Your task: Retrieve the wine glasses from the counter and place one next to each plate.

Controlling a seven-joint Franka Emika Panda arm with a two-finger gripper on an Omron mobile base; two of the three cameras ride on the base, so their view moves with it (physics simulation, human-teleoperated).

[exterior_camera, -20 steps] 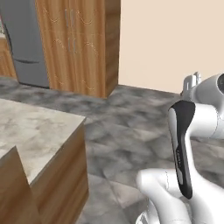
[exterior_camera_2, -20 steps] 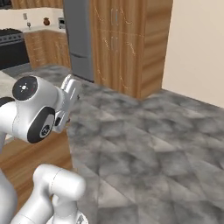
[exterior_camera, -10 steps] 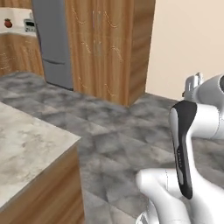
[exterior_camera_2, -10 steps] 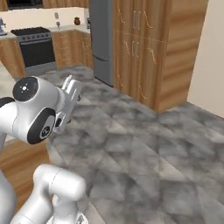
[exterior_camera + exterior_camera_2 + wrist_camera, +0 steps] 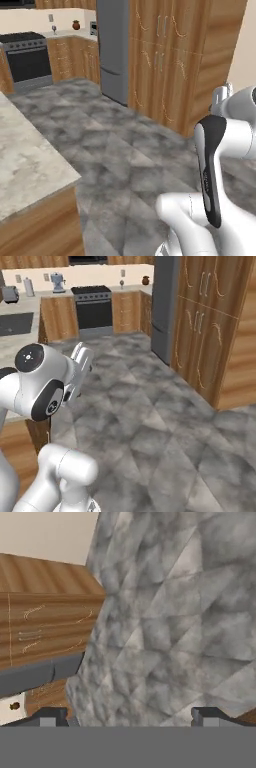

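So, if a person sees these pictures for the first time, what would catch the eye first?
Probably the robot's own white arm, which bulks large at the lower right of the left base view. Behind it stand tall wooden cabinets with a grey refrigerator beside them, over a grey marbled floor. Farther back, a black stove sits against the wall, and a marble bar top juts in at the lower left.

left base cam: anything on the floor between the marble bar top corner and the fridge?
Bare. In the left base view only grey stone floor lies between the marble bar top and the fridge; nothing stands on that stretch.
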